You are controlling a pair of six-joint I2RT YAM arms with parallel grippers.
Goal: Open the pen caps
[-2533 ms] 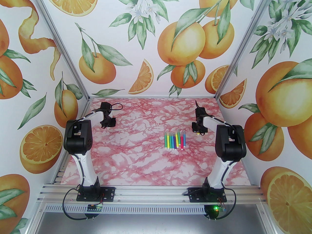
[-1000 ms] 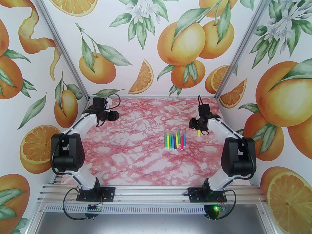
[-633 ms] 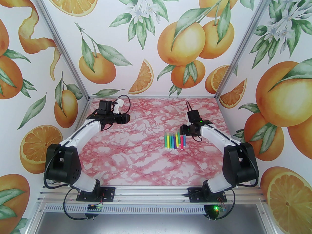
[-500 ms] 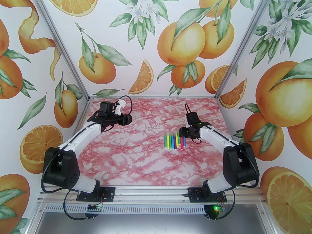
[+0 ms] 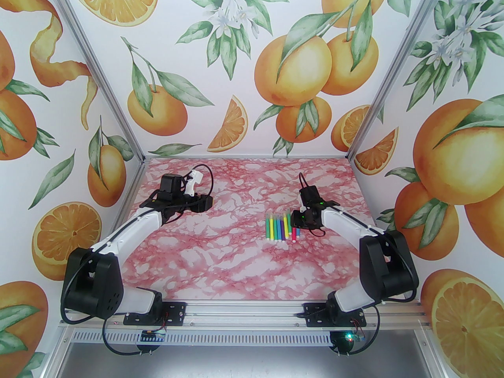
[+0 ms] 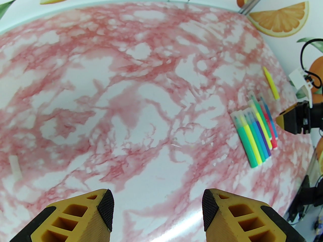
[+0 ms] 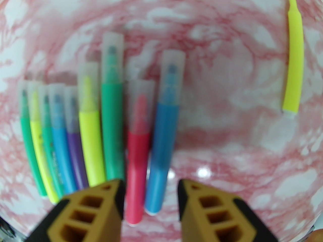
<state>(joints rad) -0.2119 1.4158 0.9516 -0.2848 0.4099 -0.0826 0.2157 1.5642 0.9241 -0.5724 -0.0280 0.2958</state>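
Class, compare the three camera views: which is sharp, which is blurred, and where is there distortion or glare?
Top external view: sharp, evenly lit. Left wrist view: fisheye bows the table's far edge, and a glare streak lies by the left gripper. Right wrist view: the pen caps are soft, out of focus.

Orange-print walls [image 5: 252, 73] enclose a pink-marbled tabletop [image 5: 236, 258]; perhaps a grey metal shelf [image 5: 236, 362] lies nearer.

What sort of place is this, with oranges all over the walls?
Probably a robot test booth: a left arm and right arm bolted to an aluminium rail, orange-print walls boxing in a marble-look table, and markers laid in a row.
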